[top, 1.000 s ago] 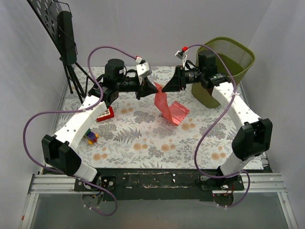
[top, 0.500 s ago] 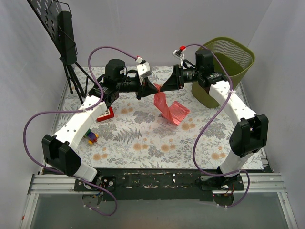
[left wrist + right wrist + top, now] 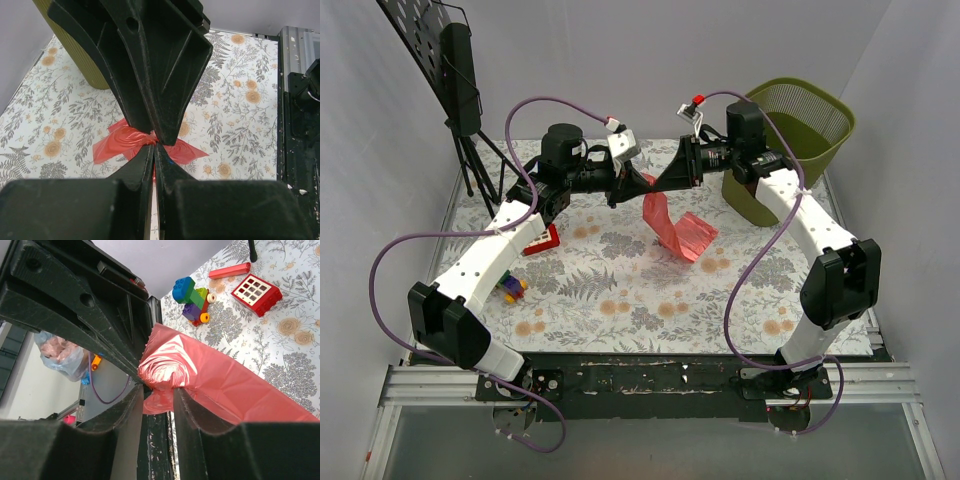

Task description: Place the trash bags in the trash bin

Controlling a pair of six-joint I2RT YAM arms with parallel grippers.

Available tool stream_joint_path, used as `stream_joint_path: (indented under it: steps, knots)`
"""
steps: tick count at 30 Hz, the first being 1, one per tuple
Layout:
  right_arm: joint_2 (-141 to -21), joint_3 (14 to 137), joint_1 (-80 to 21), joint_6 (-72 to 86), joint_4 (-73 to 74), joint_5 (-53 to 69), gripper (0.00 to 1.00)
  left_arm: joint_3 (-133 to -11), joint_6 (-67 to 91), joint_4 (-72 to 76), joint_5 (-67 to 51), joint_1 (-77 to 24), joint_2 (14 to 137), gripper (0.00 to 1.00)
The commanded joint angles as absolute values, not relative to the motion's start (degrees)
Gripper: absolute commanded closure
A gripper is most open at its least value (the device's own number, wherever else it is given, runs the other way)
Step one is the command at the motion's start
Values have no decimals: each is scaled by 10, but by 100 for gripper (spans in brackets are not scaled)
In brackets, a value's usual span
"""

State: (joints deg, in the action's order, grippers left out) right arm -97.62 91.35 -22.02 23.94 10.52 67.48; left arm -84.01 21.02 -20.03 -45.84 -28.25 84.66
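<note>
Left end effector point(image 3: 647, 184), jaws together on the top edge of the red bag point(image 3: 680, 234), meets my right end effector point(image 3: 662, 183) tip to tip above the far middle of the surface point(image 3: 620, 290). The right jaws stand apart, one on each side of the same bunched plastic, just beside the left's pinch. Whether they press it yet I cannot tell.

From that shared point the bag hangs down and trails toward me and to the right. Its lower end lies spread on the surface, so its long axis slants from the tips down to the surface. The bin point(image 3: 798, 92) sits at the far right corner, mouth upward, beyond my right wrist. It is apart from the bag, though the trailing end lies not far from its foot.

My right arm is the nearer one to the bin; the left would have to reach across. I judge the coming move a brief pinch: the right closes on the bunch and soon opens again, the left keeps its hold, and the bag stays hanging between the tips. Because the bag hangs lower than the mouth, I expect the tail to need lifting clear before it can drop inside.
</note>
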Motion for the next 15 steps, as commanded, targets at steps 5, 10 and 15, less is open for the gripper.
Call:
stream_joint_path:
  steps: [5, 10, 15]
  knots:
    - [-981, 936, -226, 229, 88, 678, 91, -842, 217, -188, -451, -284, 829, 100]
    - [-967, 923, -217, 221, 89, 656, 99, -837, 193, -206, -438, -284, 821, 100]
    - [-947, 898, -200, 221, 83, 643, 99, -823, 166, -219, -426, -284, 809, 100]
